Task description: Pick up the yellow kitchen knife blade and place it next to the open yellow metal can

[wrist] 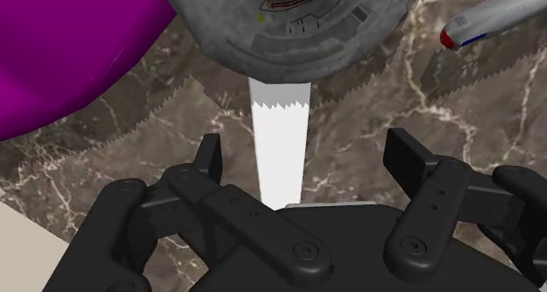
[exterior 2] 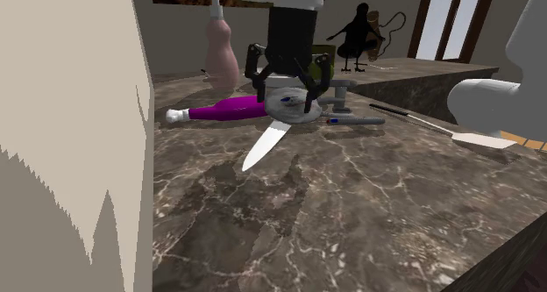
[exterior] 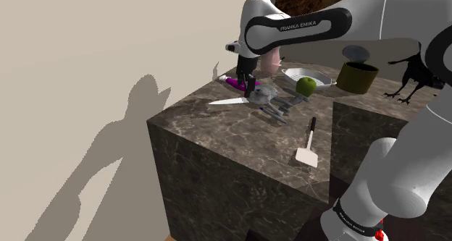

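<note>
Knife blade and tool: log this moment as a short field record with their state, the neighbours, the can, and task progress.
knife blade: white, flat on the marble counter, one end hidden under a grey saucer-shaped model
tool: open, straddling the blade without touching it
magenta bottle: lying beside the blade
can: olive, lid open, standing apart toward the shoulder view's right
task progress: blade not yet lifted

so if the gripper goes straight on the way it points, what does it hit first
Most likely the white knife blade, lying between the open fingers of the gripper, with the marble counter right beneath.
</note>
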Tool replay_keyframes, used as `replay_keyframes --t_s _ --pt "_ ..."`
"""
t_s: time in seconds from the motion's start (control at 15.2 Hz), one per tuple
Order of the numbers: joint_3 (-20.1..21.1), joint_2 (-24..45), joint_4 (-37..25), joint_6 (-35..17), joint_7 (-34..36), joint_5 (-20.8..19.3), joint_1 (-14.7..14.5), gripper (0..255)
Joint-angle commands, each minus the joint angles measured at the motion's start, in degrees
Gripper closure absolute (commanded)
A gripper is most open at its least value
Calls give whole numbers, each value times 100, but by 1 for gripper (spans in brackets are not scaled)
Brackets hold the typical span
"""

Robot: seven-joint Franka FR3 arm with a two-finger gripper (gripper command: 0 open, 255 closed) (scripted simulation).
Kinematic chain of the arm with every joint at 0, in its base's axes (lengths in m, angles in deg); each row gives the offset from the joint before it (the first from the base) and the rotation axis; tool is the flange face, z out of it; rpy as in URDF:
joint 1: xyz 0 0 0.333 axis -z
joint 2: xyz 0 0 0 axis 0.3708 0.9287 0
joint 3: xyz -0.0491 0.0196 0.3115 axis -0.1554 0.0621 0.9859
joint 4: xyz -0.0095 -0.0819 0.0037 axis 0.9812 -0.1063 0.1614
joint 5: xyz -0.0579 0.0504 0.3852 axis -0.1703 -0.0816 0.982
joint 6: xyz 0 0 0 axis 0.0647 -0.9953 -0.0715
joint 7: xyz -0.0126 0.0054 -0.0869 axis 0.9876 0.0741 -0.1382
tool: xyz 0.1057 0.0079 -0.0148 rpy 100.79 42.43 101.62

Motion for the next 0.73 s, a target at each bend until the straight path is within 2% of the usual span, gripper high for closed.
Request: replay_keyframes --t_s 0.0,0.4,0.66 --pt "5 199 -80 -133 -270 -40 -29 0" --pt "-20 317 249 -582 -272 -43 -8 0" --pt "-22 330 278 -625 -272 -43 -6 0"
